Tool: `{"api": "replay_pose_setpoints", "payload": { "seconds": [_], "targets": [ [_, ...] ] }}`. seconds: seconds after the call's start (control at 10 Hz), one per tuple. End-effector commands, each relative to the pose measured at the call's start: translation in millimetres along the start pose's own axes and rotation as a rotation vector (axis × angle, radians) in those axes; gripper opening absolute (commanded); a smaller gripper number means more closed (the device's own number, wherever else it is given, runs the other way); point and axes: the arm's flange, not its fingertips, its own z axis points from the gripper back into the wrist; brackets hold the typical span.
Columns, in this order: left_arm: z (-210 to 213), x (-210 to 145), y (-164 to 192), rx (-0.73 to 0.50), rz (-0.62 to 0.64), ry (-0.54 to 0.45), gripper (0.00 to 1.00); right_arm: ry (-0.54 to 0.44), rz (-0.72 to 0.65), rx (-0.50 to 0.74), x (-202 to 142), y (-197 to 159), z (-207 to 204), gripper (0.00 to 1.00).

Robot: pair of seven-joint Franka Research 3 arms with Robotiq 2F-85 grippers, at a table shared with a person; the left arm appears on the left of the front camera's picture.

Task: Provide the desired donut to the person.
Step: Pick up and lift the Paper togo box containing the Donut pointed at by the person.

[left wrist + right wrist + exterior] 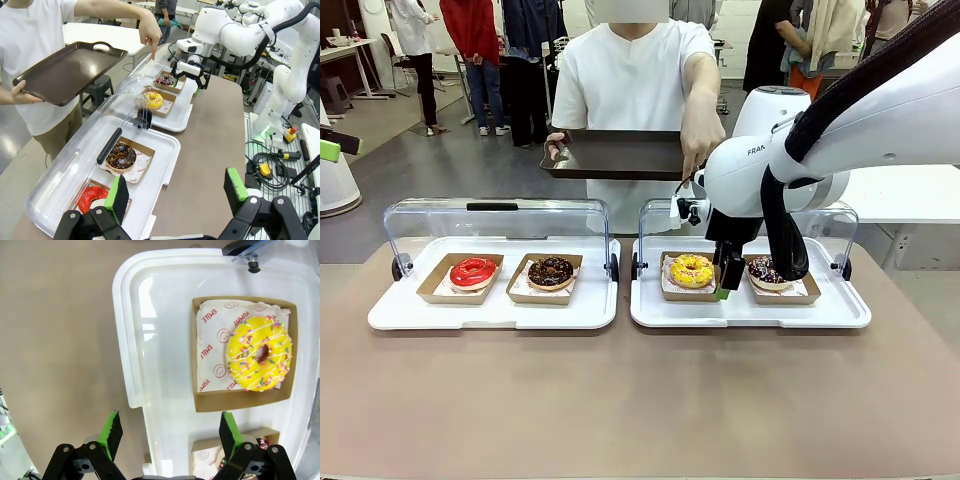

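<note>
Pincer (170, 415) on right arm, wide, above tray (121, 340) edge

The white paper liner (212, 347) under the yellow donut (260, 352), inside its brown cardboard tray (240, 401), carries red print. The word "SMILE" can be read twice on the bare part of the paper, and "YUMMY" stands just beside the donut's rim. Round smiley-face signs sit among the words. A second liner (206, 456), at the bottom of the right wrist view, shows one red smiley face. In the front view the right arm's white casing (757, 150) bears the dark letters "FRA"; what follows cannot be read. The red print on the liner (142, 162) under the chocolate donut (121, 156) is too small to read.
</note>
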Motion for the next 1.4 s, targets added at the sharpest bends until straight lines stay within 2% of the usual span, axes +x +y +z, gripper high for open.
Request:
{"api": "replay_pose_setpoints", "payload": {
  "seconds": [0.0,0.4,0.6,1.3],
  "targets": [
    [0,1,-1,-0.002,0.005,-0.006,1.00,0.011,-0.001,-0.011,-7,-1,-13,1.00],
    [0,1,-1,-0.002,0.005,-0.006,1.00,0.025,-0.032,-0.004,-7,-14,-40,1.00],
    [0,1,-1,-0.002,0.005,-0.006,1.00,0.028,-0.048,-0.024,-7,-22,-44,1.00],
    [0,1,-1,-0.002,0.005,-0.006,1.00,0.019,-0.080,0.033,-5,-32,-60,1.00]
  ]
}}
